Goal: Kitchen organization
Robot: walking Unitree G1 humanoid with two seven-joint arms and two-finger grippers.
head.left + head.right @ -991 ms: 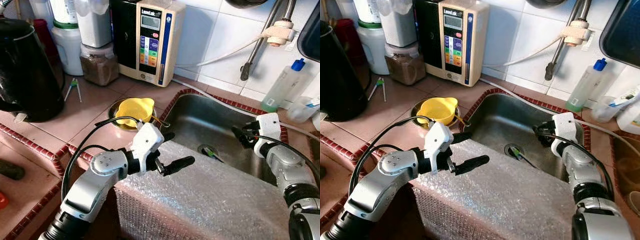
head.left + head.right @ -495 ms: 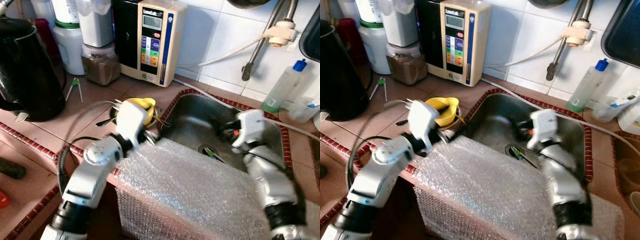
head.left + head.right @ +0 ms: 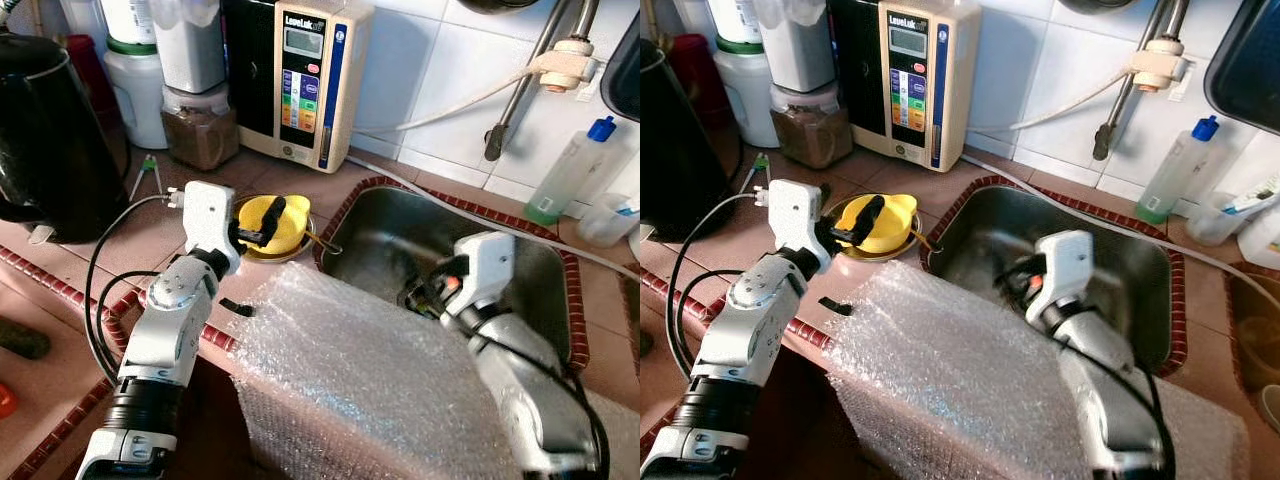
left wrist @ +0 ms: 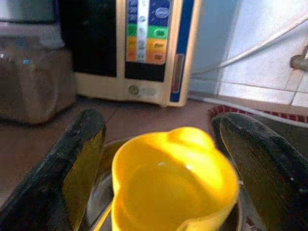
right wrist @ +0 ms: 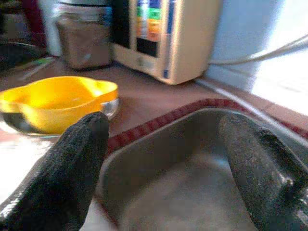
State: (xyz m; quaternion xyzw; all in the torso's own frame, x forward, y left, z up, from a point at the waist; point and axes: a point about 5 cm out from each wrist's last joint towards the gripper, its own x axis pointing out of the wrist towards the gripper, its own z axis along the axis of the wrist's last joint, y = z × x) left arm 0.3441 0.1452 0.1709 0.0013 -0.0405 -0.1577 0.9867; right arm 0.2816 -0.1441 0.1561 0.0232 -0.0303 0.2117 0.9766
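The sink (image 3: 520, 270) is set into the tiled surface (image 3: 150, 240). Just beside its left edge, a yellow bowl (image 3: 268, 222) sits inside a metal dish (image 3: 902, 248). The left hand (image 4: 159, 159) hovers over this bowl with its fingers (image 4: 79, 159) spread wide, one on each side of the bowl, not touching it. The right hand (image 5: 166, 159) is above the sink basin, also wide open and holding nothing. A sheet of bubble wrap (image 3: 370, 380) lies over the front edge of the sink. Behind the sink's left corner, a water ioniser (image 3: 295, 75) stands against the wall.
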